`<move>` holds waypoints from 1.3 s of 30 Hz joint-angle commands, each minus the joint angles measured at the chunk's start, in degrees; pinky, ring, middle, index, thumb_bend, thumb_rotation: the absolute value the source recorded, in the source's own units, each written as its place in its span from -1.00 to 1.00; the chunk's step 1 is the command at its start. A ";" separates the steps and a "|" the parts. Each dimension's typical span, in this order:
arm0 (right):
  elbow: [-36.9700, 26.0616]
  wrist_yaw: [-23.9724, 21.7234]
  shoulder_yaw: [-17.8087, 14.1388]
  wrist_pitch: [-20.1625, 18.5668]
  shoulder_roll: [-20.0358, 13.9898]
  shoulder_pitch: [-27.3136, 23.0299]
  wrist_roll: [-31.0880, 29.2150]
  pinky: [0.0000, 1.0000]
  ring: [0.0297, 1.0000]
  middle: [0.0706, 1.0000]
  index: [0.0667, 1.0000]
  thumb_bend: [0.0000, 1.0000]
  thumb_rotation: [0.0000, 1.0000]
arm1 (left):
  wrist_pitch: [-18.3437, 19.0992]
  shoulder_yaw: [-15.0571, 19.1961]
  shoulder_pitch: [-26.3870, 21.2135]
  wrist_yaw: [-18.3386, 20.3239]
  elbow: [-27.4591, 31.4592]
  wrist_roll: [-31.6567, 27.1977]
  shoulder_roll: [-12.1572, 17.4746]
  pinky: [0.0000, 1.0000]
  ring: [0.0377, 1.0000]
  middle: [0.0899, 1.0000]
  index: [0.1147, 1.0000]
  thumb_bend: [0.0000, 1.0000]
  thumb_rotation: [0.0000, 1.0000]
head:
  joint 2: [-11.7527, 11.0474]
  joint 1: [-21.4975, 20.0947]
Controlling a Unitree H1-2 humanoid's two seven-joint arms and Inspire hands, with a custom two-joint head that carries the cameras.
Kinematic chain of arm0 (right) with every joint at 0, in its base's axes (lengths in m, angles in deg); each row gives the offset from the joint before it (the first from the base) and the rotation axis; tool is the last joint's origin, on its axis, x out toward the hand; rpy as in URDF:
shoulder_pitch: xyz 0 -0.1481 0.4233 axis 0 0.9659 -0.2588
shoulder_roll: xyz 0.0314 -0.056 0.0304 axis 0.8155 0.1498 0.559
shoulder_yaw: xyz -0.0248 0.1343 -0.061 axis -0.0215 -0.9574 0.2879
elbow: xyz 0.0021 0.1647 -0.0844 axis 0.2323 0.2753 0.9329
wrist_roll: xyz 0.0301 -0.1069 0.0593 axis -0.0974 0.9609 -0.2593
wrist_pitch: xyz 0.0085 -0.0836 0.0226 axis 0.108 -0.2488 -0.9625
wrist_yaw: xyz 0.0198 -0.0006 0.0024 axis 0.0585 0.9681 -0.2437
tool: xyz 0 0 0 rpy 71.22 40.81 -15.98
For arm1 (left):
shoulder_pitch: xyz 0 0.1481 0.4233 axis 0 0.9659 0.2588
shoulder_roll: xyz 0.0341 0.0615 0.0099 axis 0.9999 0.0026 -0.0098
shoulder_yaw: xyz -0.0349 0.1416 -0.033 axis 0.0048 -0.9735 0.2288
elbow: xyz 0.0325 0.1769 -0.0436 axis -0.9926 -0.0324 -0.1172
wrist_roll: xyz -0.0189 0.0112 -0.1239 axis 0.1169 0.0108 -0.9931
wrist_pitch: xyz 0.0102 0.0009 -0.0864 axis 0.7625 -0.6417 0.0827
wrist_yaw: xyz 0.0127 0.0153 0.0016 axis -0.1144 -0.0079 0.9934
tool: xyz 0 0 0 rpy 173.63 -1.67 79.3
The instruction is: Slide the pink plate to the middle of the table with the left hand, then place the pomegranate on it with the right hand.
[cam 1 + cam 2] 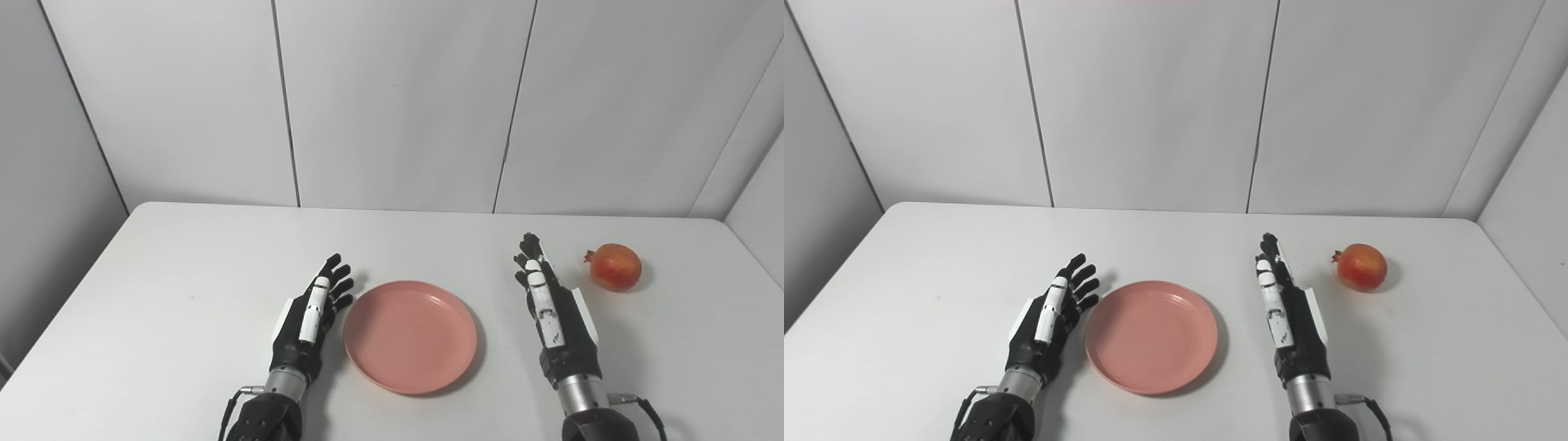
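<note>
At the near edge of the white table [153, 318] both arms come in, wrists low and fingers pointing away toward the wall. The left hand [309, 318] stands on its edge just left of the pink plate [410, 335], fingers straight and slightly spread, holding nothing; whether its fingertips touch the plate's rim cannot be told. The plate lies flat and bare in the near middle of the table, between the two hands. The right hand [551, 306] stands the same way a little to the right of the plate, fingers stretched out and empty, clear of the rim. Farther back and to the right, the red pomegranate [614, 266] rests on the table near the right hand's fingertips but apart from them. Behind the table stand plain gray wall panels [398, 104].
</note>
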 commanded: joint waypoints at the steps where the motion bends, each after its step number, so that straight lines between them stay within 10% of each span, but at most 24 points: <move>1: -2.74 0.62 -0.29 0.57 -1.07 -2.63 1.86 0.96 0.95 0.96 0.93 -0.50 1.00 | -2.26 0.35 -0.54 0.14 0.94 0.36 0.39 0.77 0.79 0.81 0.77 -0.25 1.00 | -0.08 -0.16; 23: -5.53 3.59 -2.70 -2.88 -11.63 -8.01 23.78 0.66 0.74 0.76 0.76 0.23 1.00 | -4.89 1.23 0.78 2.09 -2.41 -0.96 2.12 0.75 0.77 0.78 0.75 -0.29 1.00 | -4.27 -7.71; 39: -0.64 3.60 -4.86 -6.17 -18.85 -12.39 33.51 0.49 0.67 0.75 0.79 0.69 0.16 | -4.88 2.32 0.35 4.07 -3.94 -2.82 3.11 0.78 0.79 0.81 0.78 -0.33 1.00 | -5.25 -11.15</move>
